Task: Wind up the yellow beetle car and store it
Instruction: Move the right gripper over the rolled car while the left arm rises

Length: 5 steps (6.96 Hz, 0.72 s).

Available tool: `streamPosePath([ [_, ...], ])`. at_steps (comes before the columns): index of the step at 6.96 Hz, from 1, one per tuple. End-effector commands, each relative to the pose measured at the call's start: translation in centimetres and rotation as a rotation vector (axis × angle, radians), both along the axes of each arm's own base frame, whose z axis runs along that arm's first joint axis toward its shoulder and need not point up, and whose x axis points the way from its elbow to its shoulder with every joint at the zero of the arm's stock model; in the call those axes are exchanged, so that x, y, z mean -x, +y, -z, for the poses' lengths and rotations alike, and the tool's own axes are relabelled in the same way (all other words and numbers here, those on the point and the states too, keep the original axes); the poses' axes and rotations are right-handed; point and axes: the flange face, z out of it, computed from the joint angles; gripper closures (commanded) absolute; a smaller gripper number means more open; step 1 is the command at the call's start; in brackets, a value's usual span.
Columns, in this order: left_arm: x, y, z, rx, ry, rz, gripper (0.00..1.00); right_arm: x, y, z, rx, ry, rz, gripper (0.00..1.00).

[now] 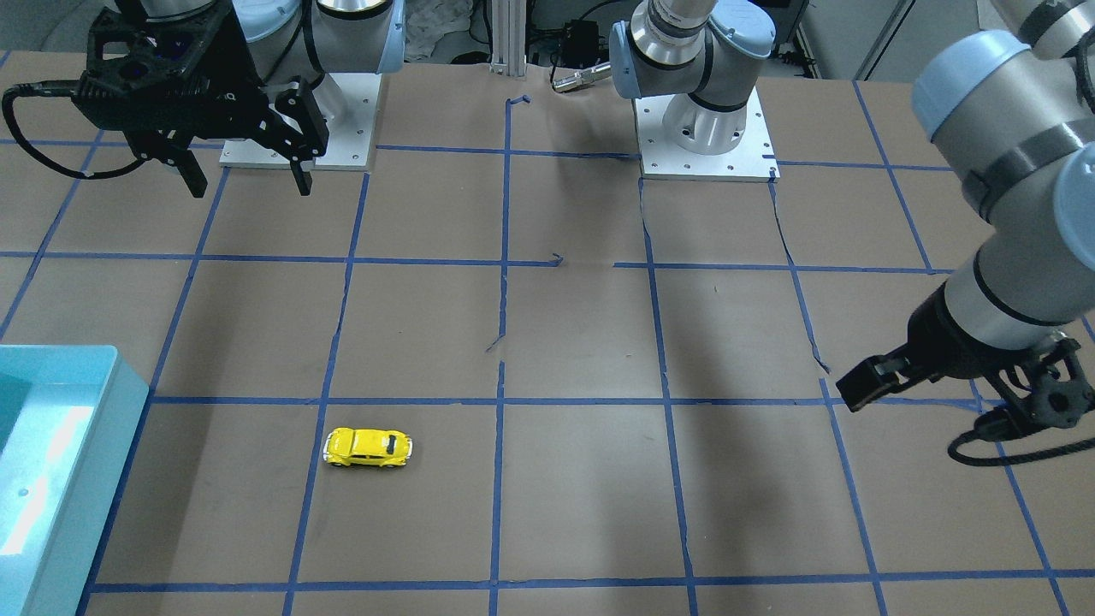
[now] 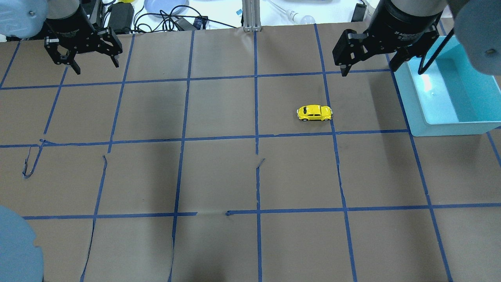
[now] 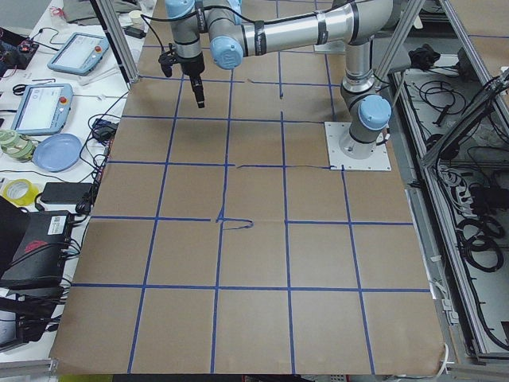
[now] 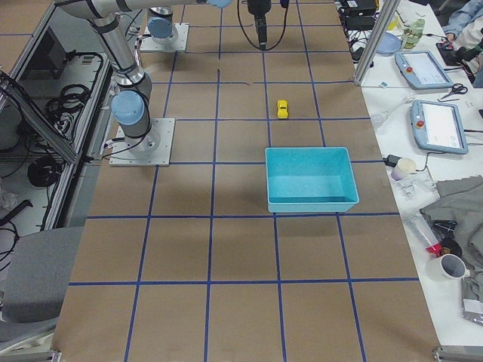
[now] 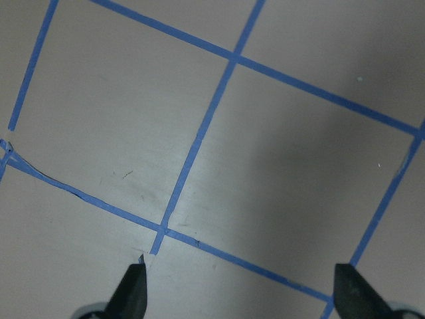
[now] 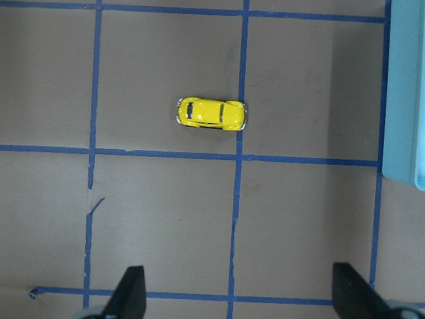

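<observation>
The yellow beetle car (image 2: 314, 112) stands on its wheels on the brown paper table, right of centre; it also shows in the front view (image 1: 368, 447), the right side view (image 4: 282, 108) and the right wrist view (image 6: 211, 113). My right gripper (image 2: 370, 68) is open and empty. It hangs high above the table beyond the car and shows in the front view (image 1: 251, 184) and the right wrist view (image 6: 239, 282). My left gripper (image 2: 96, 66) is open and empty at the far left, far from the car, over bare paper (image 5: 242, 286).
A light-blue bin (image 2: 415, 102) stands at the table's right end, open side up, a short way from the car; it also shows in the front view (image 1: 85, 428) and the right side view (image 4: 309, 204). Blue tape lines mark a grid. The tape is torn in places.
</observation>
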Motion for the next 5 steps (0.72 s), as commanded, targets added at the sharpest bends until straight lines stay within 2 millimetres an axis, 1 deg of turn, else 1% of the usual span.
streamPosePath([
  [1, 1.7, 1.5, -1.3, -0.024, 0.007, 0.073, 0.00, 0.0, -0.2, 0.5, -0.013, 0.007, -0.066, 0.00],
  [2, 3.6, 2.7, -2.5, -0.045, 0.030, 0.253, 0.00, 0.0, -0.6, 1.1, -0.024, 0.022, -0.195, 0.00],
  [3, 4.7, 3.9, -3.8, -0.044, 0.064, 0.298, 0.00, 0.3, -1.5, 3.3, -0.059, 0.039, -0.364, 0.00],
  [4, 5.6, 4.6, -4.5, -0.023, 0.119, 0.300, 0.00, 1.3, -3.2, 5.5, -0.096, 0.043, -0.497, 0.00],
  [5, 5.8, 6.6, -5.1, -0.059, 0.119, 0.294, 0.00, 1.5, -6.8, 8.6, -0.063, 0.052, -0.616, 0.00],
])
